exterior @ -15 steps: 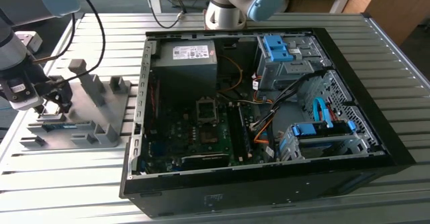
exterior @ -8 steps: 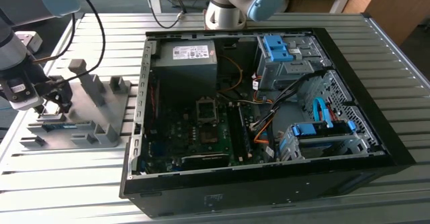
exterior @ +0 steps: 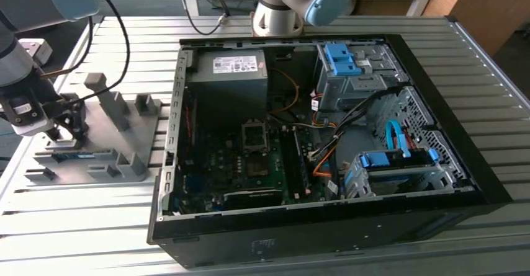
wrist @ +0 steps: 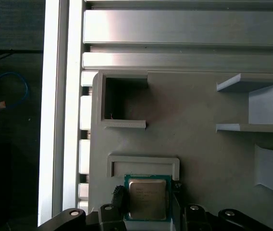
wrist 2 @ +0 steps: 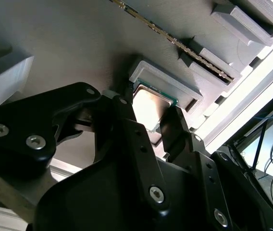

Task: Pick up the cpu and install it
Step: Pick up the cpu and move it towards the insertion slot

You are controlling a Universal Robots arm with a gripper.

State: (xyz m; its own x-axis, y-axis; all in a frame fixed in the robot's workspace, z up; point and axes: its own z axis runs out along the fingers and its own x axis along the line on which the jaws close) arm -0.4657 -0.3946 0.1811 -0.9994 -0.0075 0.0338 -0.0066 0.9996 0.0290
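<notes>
Cpu (wrist: 147, 195) lying flat in a pocket of the grey parts holder (wrist: 199, 144), directly between the fingers of the gripper (wrist: 146, 201)

The fingers (wrist: 118, 197) are spread, one on each side of the chip, each just beside an opposite edge; whether the pads already touch it cannot be told. The chip is nearly square, with no marked long axis, and its silver lid faces up toward the wrist. The first wrist view looks straight down on it, centred between the two fingers. The second wrist view, taken at a slant, shows the fingertips down at about the chip's level inside the pocket. The exterior view adds the open PC case (exterior: 171, 133), well away from the fingers toward the exterior view's right, while the gripper sits low over the holder
</notes>
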